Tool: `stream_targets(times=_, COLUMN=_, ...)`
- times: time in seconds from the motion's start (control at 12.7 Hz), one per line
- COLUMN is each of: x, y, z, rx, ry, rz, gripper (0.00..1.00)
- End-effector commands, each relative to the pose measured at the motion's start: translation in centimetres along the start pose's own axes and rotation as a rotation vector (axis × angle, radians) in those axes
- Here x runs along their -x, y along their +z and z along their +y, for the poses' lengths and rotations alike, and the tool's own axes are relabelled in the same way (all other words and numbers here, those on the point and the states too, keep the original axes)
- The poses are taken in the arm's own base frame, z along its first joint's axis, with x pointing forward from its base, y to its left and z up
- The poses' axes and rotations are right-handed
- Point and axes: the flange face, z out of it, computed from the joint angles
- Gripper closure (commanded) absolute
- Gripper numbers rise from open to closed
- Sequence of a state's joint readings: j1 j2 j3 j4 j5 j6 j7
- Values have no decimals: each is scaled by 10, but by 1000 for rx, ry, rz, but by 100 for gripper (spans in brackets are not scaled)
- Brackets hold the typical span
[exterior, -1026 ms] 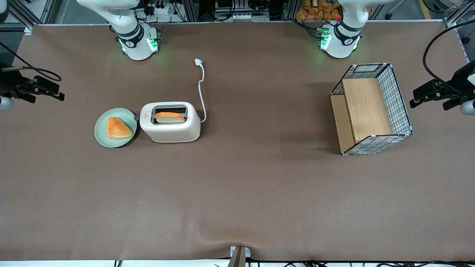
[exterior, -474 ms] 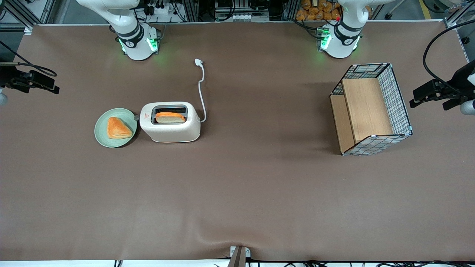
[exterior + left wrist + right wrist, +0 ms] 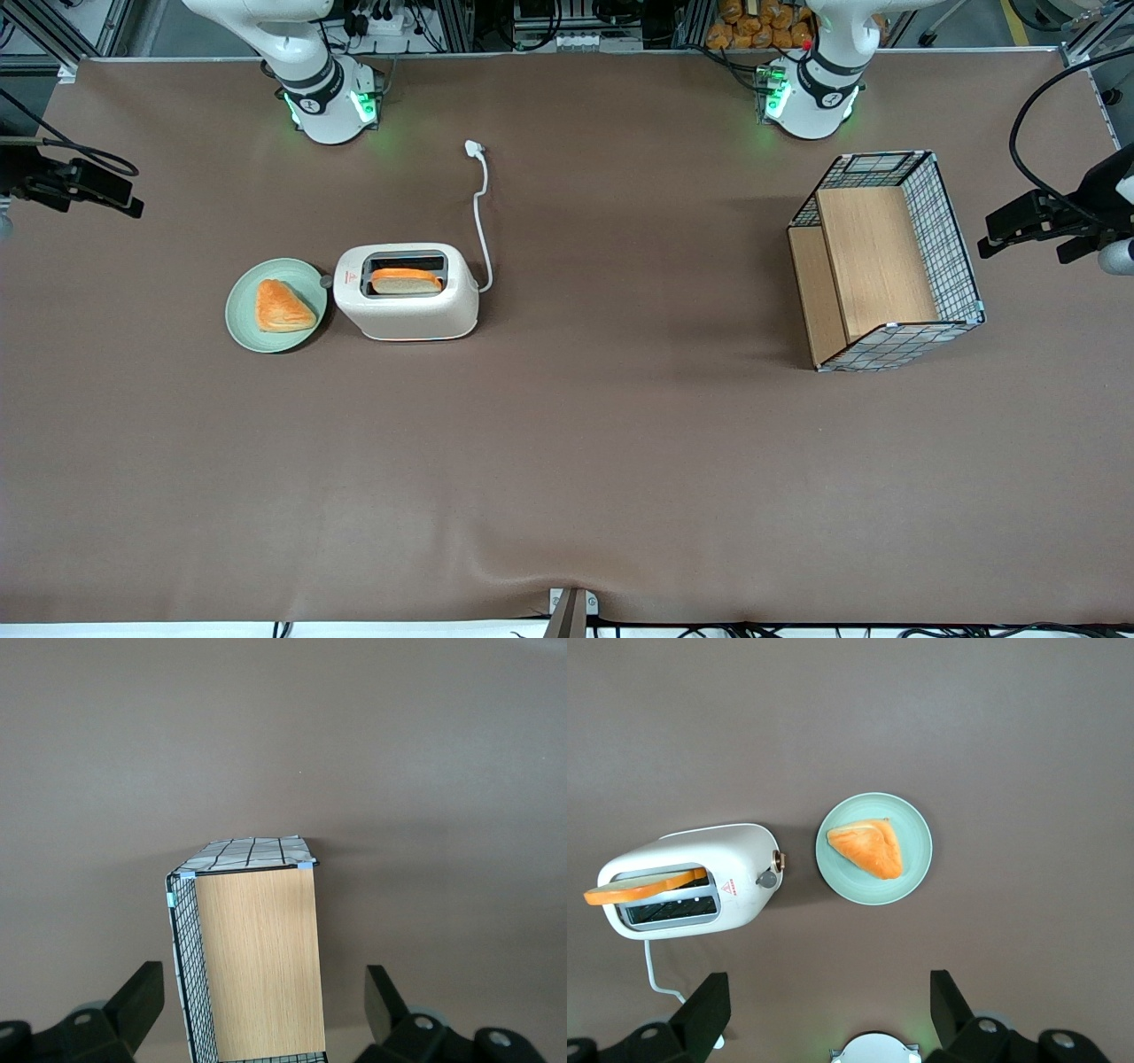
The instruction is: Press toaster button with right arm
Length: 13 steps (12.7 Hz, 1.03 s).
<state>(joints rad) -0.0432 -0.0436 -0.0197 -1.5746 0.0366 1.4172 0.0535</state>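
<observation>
The cream-white toaster [image 3: 407, 310] stands on the brown table with a slice of bread [image 3: 406, 282] sticking out of its slot. Its small dark grey button [image 3: 326, 282] sits on the end facing the green plate [image 3: 244, 332]. The right arm's gripper [image 3: 111, 195] hangs high at the working arm's edge of the table, well apart from the toaster. In the right wrist view the gripper [image 3: 828, 985] is open and empty, looking down on the toaster [image 3: 735, 859], the button [image 3: 767, 878] and the plate [image 3: 917, 873].
A pastry [image 3: 282, 307] lies on the green plate beside the toaster. The white cord [image 3: 481, 213] runs from the toaster away from the front camera. A wire basket with wooden panels [image 3: 886, 266] stands toward the parked arm's end.
The right gripper has shifted a little farther from the front camera at the table's edge. Toaster, plate and basket have not moved.
</observation>
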Motion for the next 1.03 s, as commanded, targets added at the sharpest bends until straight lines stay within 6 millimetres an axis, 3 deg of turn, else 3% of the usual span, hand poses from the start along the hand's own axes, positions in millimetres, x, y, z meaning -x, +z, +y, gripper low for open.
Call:
stream_targets(times=0.0, x=2, y=-12, z=1, rx=23, ry=9, rz=8, gripper=0)
stream_targets(times=0.95, x=4, y=-8, z=-1, rx=29, ry=12, rz=-24, gripper=0)
